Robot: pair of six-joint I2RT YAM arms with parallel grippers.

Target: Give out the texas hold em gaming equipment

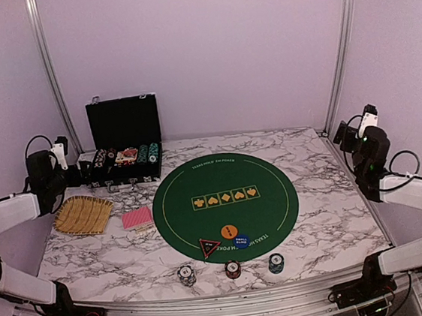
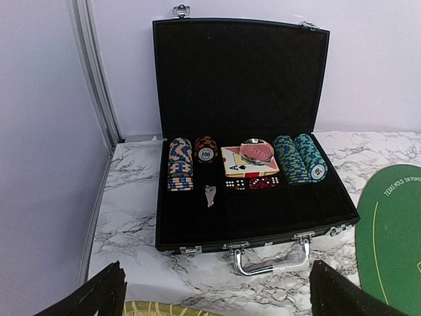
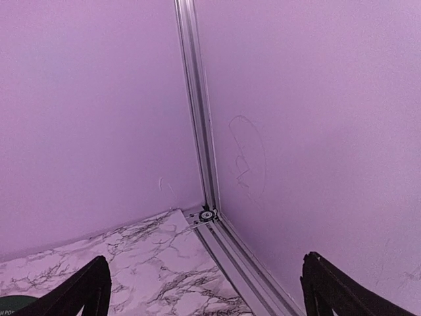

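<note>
Three small stacks of striped poker chips (image 1: 186, 274) (image 1: 232, 269) (image 1: 275, 262) stand at the table's near edge. On the green round mat (image 1: 224, 199) lie an orange disc (image 1: 228, 231), a blue disc (image 1: 241, 240) and a dark red-edged triangle (image 1: 210, 246). Red-backed playing cards (image 1: 136, 218) lie left of the mat. More chips (image 2: 181, 164) (image 2: 299, 158), cards (image 2: 247, 158) and dice (image 2: 250, 183) sit in the open black case (image 2: 256, 217). My left gripper (image 1: 76, 172) (image 2: 217, 303) hovers open just before the case. Far right, my right gripper (image 1: 342, 133) (image 3: 204, 296) is open and faces the enclosure corner.
A woven straw tray (image 1: 83, 214) (image 2: 164, 309) lies under my left gripper, left of the cards. The case's chrome handle (image 2: 270, 260) sticks out toward me. Aluminium frame posts (image 3: 197, 112) and purple walls close in the back and sides.
</note>
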